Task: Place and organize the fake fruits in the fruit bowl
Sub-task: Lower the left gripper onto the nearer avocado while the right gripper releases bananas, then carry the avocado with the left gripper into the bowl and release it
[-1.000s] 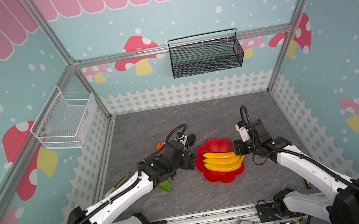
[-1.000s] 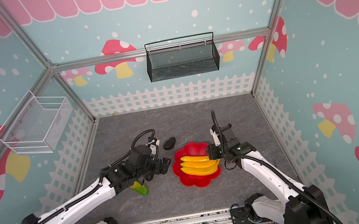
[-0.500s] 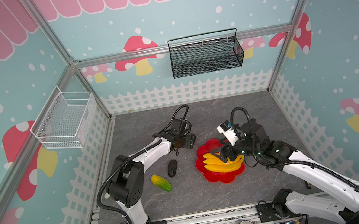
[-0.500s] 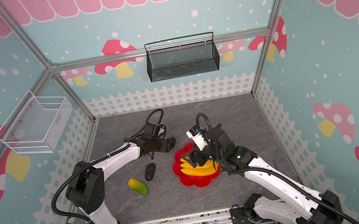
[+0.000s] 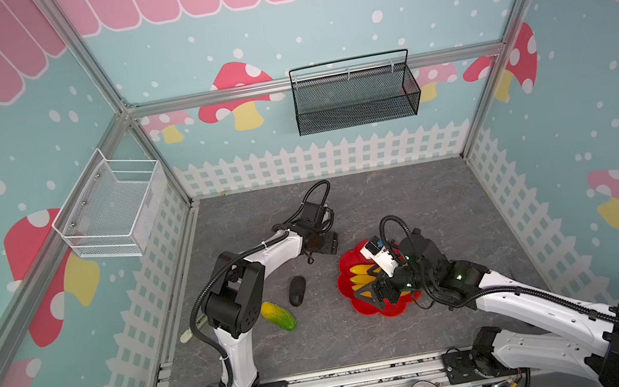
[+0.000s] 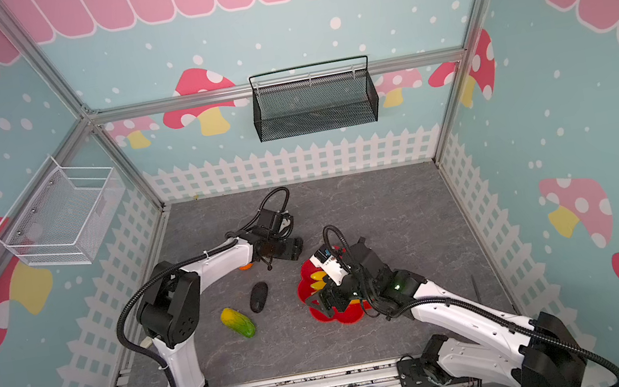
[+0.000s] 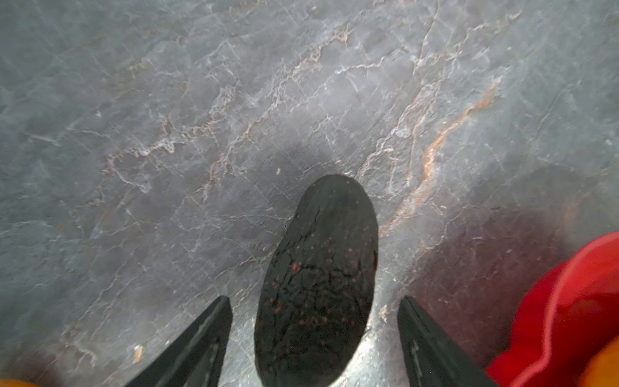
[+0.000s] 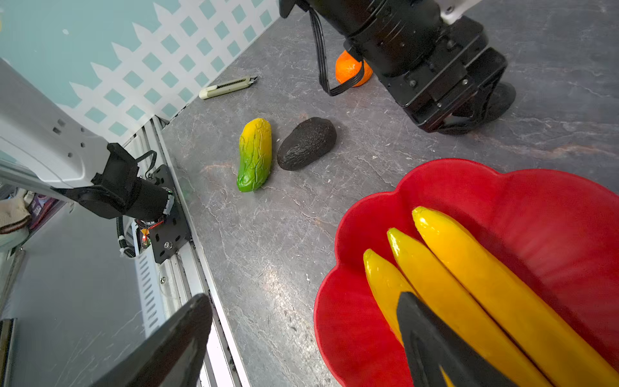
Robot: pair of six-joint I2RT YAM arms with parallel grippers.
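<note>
1. Pincers, left first: left pincer (image 7: 313, 300) is spread open, low over the surface (image 7: 167, 134), one finger on either side of an avocado (image 7: 321, 278). There's a gap on both sides, so no grip yet.
2. That avocado lies flat on the surface, near the fruit bowl (image 7: 552, 318) but clear of its rim.
3. Right pincer (image 8: 303, 298) is wide open and holds nothing. One finger hangs over the banana bunch (image 8: 469, 268), the other sits out past the bowl's edge.
4. Done: banana bunch lies inside the fruit bowl, tips toward the scalloped rim. It's the only fruit I can see in there. The right arm hides part of the bowl in both top views.
5. Left to do: four pieces on the surface.
   - the straddled avocado
   - second avocado (image 5: 297, 290) and green-yellow fruit (image 5: 278, 315), just beside each other, well apart from the bowl
   - orange (image 8: 348, 68), behind the left arm's wrist, mostly hidden
6. Estimate: one of five in, so early stage. Current step looks like the left side closing on the avocado, then a short carry to the bowl.
7. Banana bunch takes a good share of the bowl, with bare red showing on the far side. The rest will probably have to go there.
8. Box cutter (image 8: 227, 87) lies by the fence. Not part of the job.
</note>
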